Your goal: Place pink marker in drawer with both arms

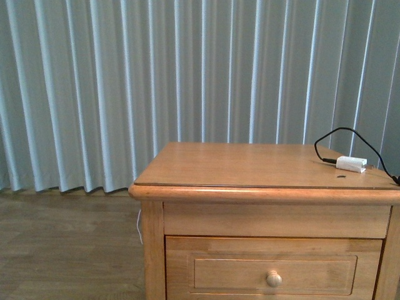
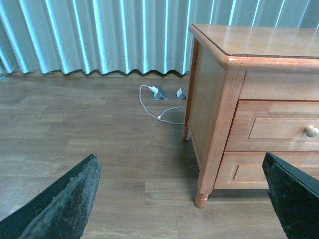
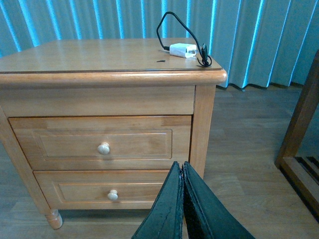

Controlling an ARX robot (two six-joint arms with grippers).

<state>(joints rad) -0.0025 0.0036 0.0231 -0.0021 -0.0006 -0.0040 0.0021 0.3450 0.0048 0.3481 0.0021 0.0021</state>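
No pink marker visible anywhere; left claw (image 2: 182, 199) wide, right claw (image 3: 182, 199) pinched empty below the shut drawer (image 3: 102, 142), so it might grab the adapter (image 3: 183, 50) instead.

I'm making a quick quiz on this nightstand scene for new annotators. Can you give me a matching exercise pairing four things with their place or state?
Things:
1. white adapter
2. top drawer
3. left gripper
4. right gripper

Places or states:
A. fingers pressed together, holding nothing
B. fully closed, round knob on its front
C. fingers spread wide apart, holding nothing
D. on the nightstand top near its right front corner, black cable attached

Pairs: 1-D, 2-B, 3-C, 4-A
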